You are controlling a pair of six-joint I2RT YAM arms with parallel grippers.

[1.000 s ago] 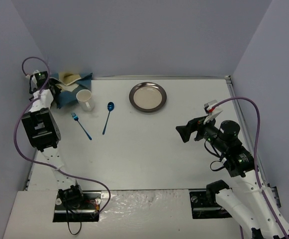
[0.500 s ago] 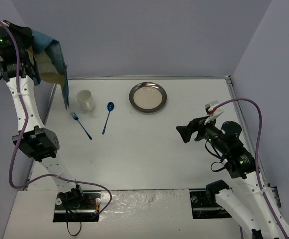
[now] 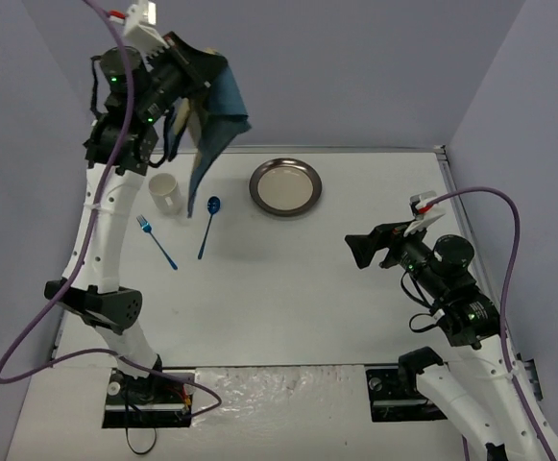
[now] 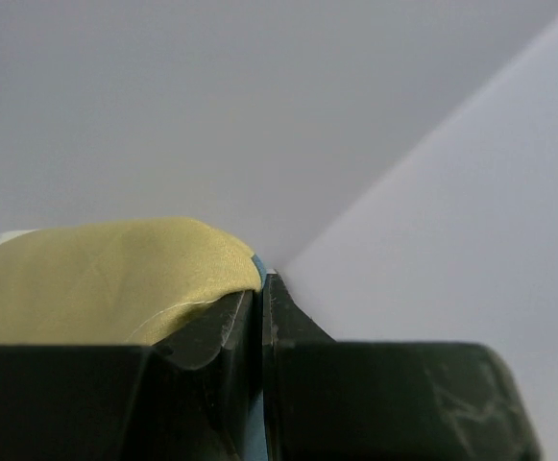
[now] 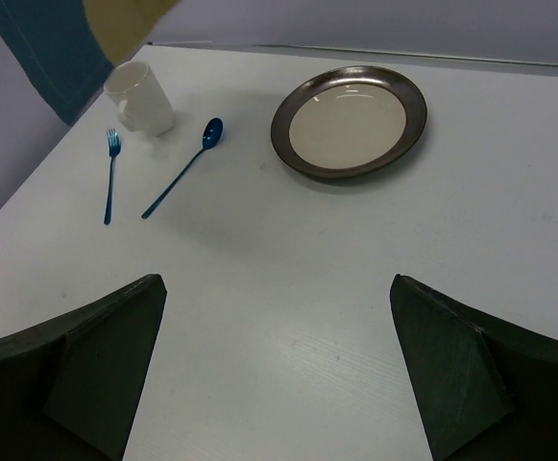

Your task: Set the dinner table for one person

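The white dinner table (image 3: 288, 288) carries a metal-rimmed plate (image 3: 285, 186) (image 5: 349, 120), a white mug (image 3: 165, 192) (image 5: 139, 96), a blue fork (image 3: 157, 241) (image 5: 111, 173) and a blue spoon (image 3: 208, 226) (image 5: 182, 178). High above the mug and spoon, my left gripper (image 3: 190, 65) (image 4: 261, 288) is shut on a blue-and-tan placemat (image 3: 216, 120) (image 4: 96, 279) (image 5: 58, 43). The cloth hangs down from it, off the table. My right gripper (image 3: 360, 252) (image 5: 277, 280) hovers over the table's right half, open and holding nothing.
Grey walls enclose the table at the back and both sides. The right arm's cable (image 3: 495, 206) loops above the right edge. The left arm (image 3: 101, 221) stands tall along the left edge.
The left arm has lifted the placemat off the table's back left corner. It has swung it up and rightward over the mug. The right arm has barely shifted.
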